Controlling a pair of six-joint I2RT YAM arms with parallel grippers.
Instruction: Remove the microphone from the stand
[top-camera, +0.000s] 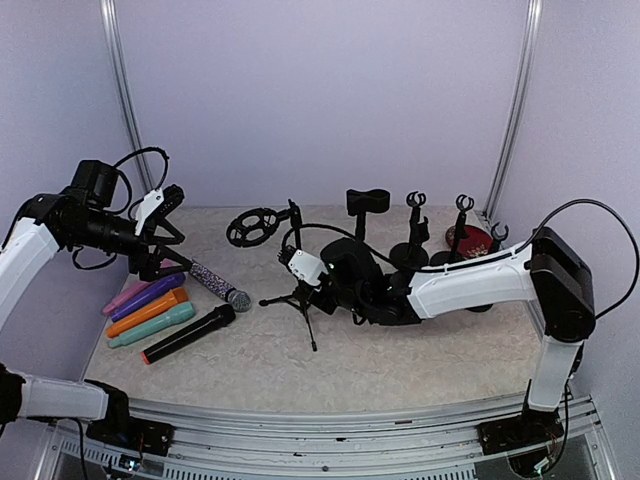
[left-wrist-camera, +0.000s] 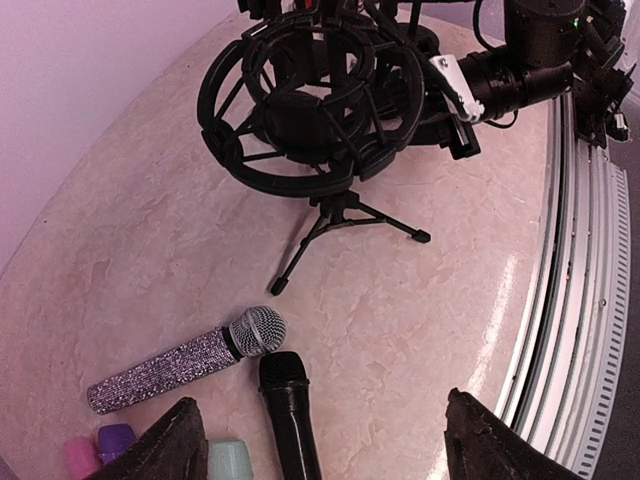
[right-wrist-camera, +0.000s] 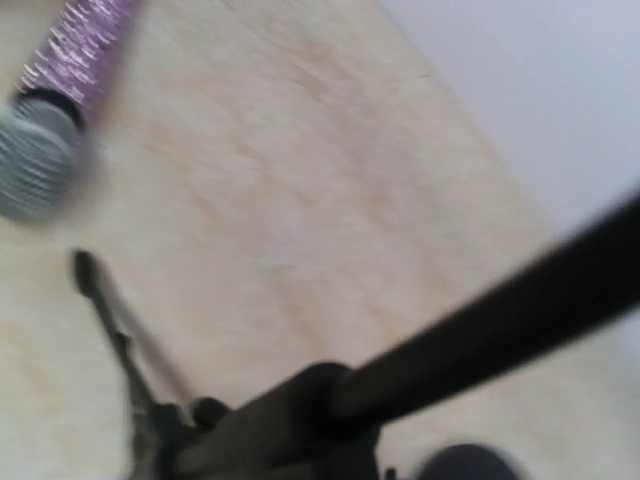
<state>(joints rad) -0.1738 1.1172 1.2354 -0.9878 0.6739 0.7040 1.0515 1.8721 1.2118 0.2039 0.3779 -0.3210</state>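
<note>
1. The glittery microphone (top-camera: 215, 283) is lying flat on the table (top-camera: 420, 350), at nine o'clock of the tripod stand (top-camera: 300, 297) and apart from it. The shock-mount ring (top-camera: 250, 226) is looking empty, so I am judging the removal as good as done.
2. The left gripper (top-camera: 165, 235) is hanging near the handle end, at ten o'clock of it, fingers spread wide with nothing between them.
3. The right gripper (top-camera: 305, 268) is sitting at the stand's stem. Whether it is pinching the stem I cannot tell.
4. To finish well, the left arm should be rising straight up, not sweeping toward six o'clock, where the black microphone (top-camera: 190, 333) is lying. The right should be easing away slowly so the tripod is not tipping.
5. The left wrist view is showing the mesh head (left-wrist-camera: 258, 330) just beside the black microphone's head, perhaps touching. The top view is showing the coloured microphones (top-camera: 150, 305) and, at one o'clock, the spare stands (top-camera: 415, 235). The right wrist view is blurring everything but the glittery microphone, a tripod leg and a dark rod (right-wrist-camera: 500, 330).
</note>
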